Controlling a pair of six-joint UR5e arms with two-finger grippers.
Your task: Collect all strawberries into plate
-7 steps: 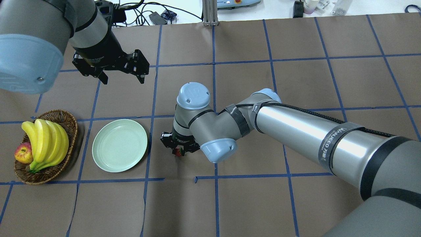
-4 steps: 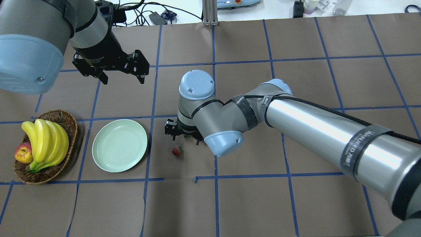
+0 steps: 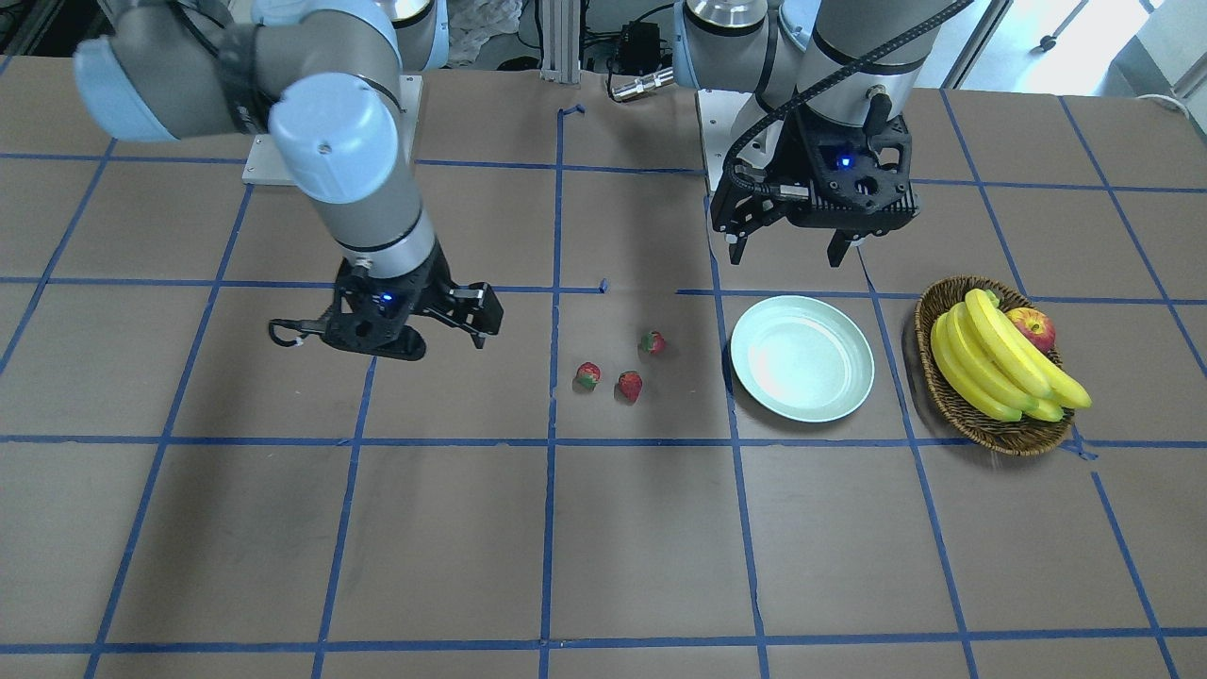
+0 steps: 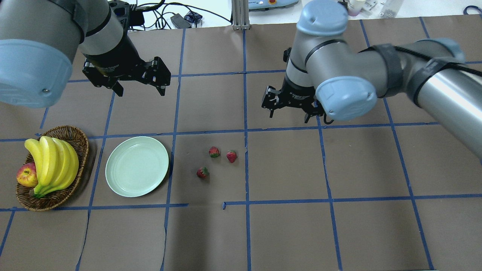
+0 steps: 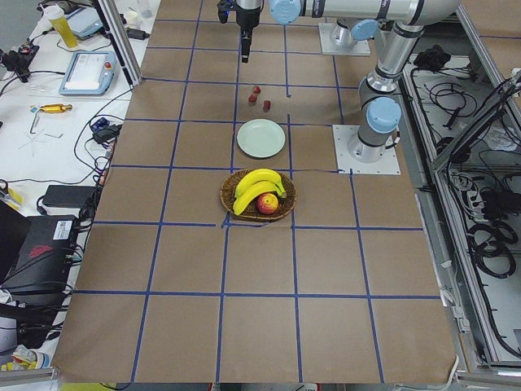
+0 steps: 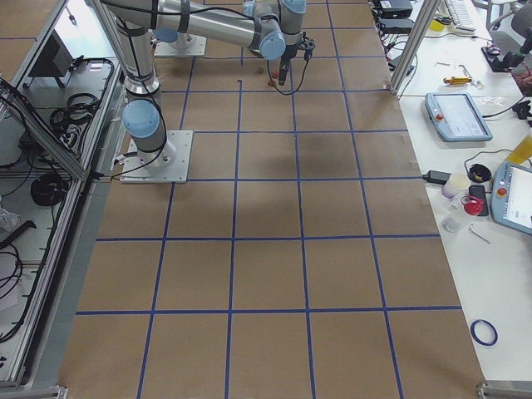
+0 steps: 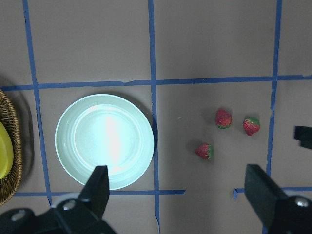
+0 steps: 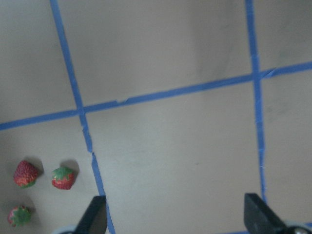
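Three strawberries (image 4: 214, 152) (image 4: 231, 156) (image 4: 202, 172) lie loose on the brown paper to the right of the empty mint-green plate (image 4: 136, 166). They also show in the front view (image 3: 588, 375) (image 3: 630, 385) (image 3: 653, 342) and in the left wrist view (image 7: 224, 118). My right gripper (image 4: 289, 114) is open and empty. It hangs above the table, beyond and to the right of the berries. My left gripper (image 4: 141, 89) is open and empty, raised above the table beyond the plate (image 7: 105, 141).
A brown wicker basket (image 4: 81, 137) with bananas (image 4: 52, 162) and an apple (image 4: 26, 175) stands left of the plate. Blue tape lines grid the paper. Cables and devices lie past the table's far edge.
My right gripper let go of the near strawberry, rose, and swung away to the far right. The other two berries, hidden under the arm before, now show. The left arm has not moved.
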